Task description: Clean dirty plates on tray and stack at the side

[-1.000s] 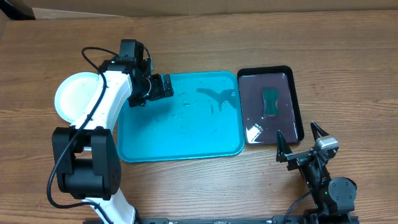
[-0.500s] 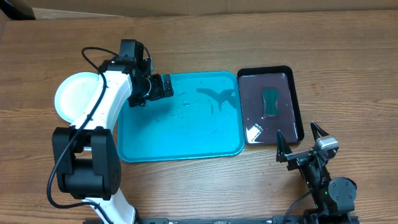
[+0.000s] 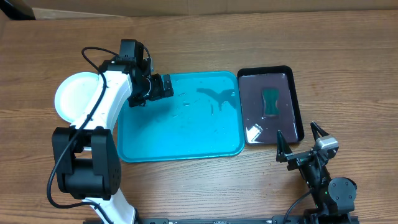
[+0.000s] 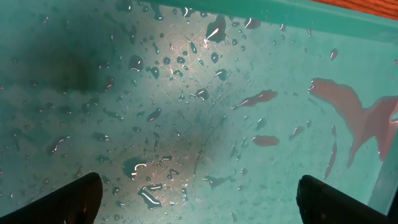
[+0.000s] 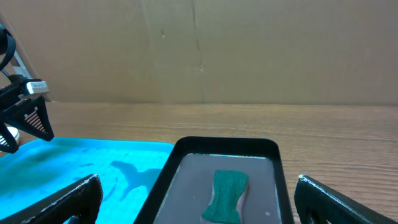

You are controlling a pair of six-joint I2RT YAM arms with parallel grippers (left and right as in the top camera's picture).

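The left fingers stand wide apart and hold nothing. They are low over the wet tray, with only droplets between them. The plates are stacked on the counter behind those fingers, just off the tray's edge; only the white top one shows. The right fingers are also apart and empty, with the sponge ahead of them in the black tray. The job looks about done — best to lift the left fingers straight up, then draw back without brushing the stack.
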